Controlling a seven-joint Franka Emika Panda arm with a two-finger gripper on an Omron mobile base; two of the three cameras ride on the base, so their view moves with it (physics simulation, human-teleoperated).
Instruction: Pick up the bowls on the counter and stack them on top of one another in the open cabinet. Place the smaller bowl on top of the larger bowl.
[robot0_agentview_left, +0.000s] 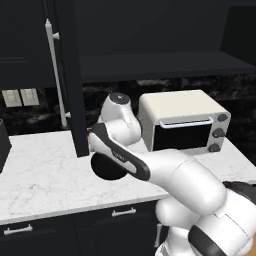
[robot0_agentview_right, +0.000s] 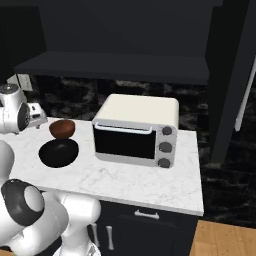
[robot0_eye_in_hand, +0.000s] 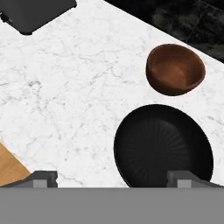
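Marble worktop (robot0_eye_in_hand: 65, 87), long and white with faint grey veining, carries both bowls side by side. The wide, round, plain black bowl (robot0_eye_in_hand: 162, 148) sits just beside the small glossy reddish-brown round bowl (robot0_eye_in_hand: 175, 69); in the hand view a thin strip of marble shows between them, so they look close but apart. In the right base view the brown bowl (robot0_agentview_right: 62, 128) lies behind the black bowl (robot0_agentview_right: 59, 152), nearer the dark backsplash, and both stand left of the cream toaster oven (robot0_agentview_right: 136, 131) with its dark glass door and three knobs.

The white arm with dark joints rises from the base, bends forward at the elbow and reaches over the counter, its hand above the bowls and looking steeply down on them. The gripper (robot0_eye_in_hand: 111, 178) hangs with its two small dark finger tips (robot0_eye_in_hand: 43, 178) spread wide apart, nothing between them; one tip is over bare marble, the other over the black bowl's near rim. In the left base view the forearm hides part of the black bowl (robot0_agentview_left: 106, 167).

Above the counter the black upper wall cabinet (robot0_agentview_left: 165, 65) stands open, its dark shelf bare, its tall door (robot0_agentview_left: 65, 75) swung out edge-on, with a long vertical silver bar handle (robot0_agentview_left: 55, 75).
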